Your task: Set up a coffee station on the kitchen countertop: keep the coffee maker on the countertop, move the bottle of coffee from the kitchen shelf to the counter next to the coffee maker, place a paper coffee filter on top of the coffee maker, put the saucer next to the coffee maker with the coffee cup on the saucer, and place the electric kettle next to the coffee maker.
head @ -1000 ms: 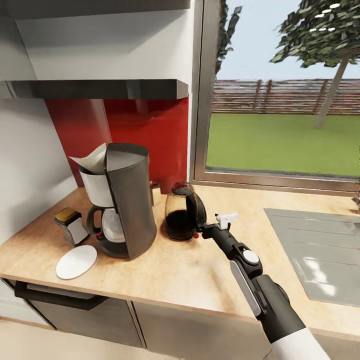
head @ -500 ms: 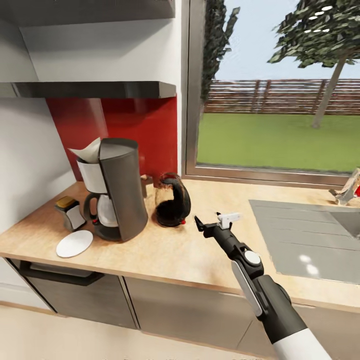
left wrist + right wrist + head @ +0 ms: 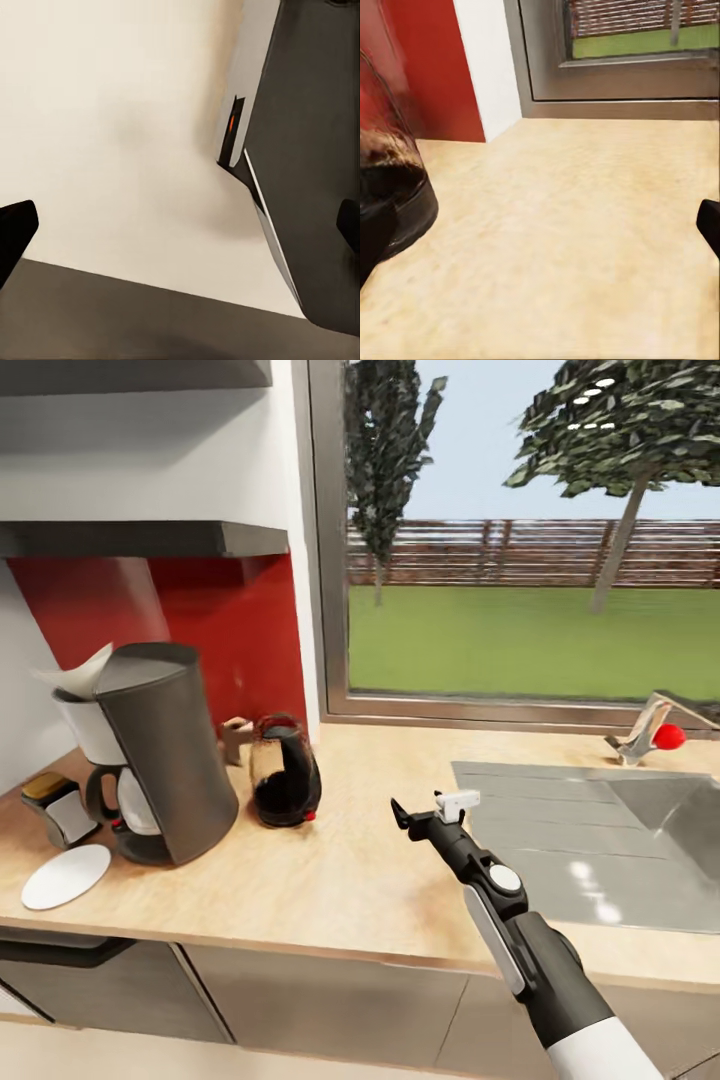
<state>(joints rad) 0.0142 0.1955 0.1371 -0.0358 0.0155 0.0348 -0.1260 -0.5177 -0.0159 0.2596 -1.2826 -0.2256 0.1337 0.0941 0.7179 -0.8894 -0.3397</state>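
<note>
On the kitchen countertop [image 3: 340, 880] the black coffee maker [image 3: 160, 760] stands at the left with the white paper coffee filter [image 3: 78, 672] on top. The bottle of coffee [image 3: 58, 806] and the white saucer [image 3: 65, 876] are beside it. To its right stands the electric kettle [image 3: 286, 785], dark liquid inside, also seen in the right wrist view [image 3: 390, 187]. My right gripper [image 3: 428, 812] hovers open over the counter, right of the kettle and apart from it [image 3: 540, 232]. My left gripper [image 3: 180, 225] is open over pale floor. The kitchen shelf [image 3: 150, 538] is bare. The coffee cup is out of view.
A steel sink [image 3: 600, 840] with a faucet [image 3: 640, 732] and red knob is inset at the right. A large window [image 3: 520, 560] runs behind the counter. A small brownish object [image 3: 237, 738] stands behind the kettle. Grey cabinet fronts [image 3: 320, 1000] are below.
The camera has swung right, so everything sits further left. My right gripper, which was at the kettle's handle, has come away from it and stands open.
</note>
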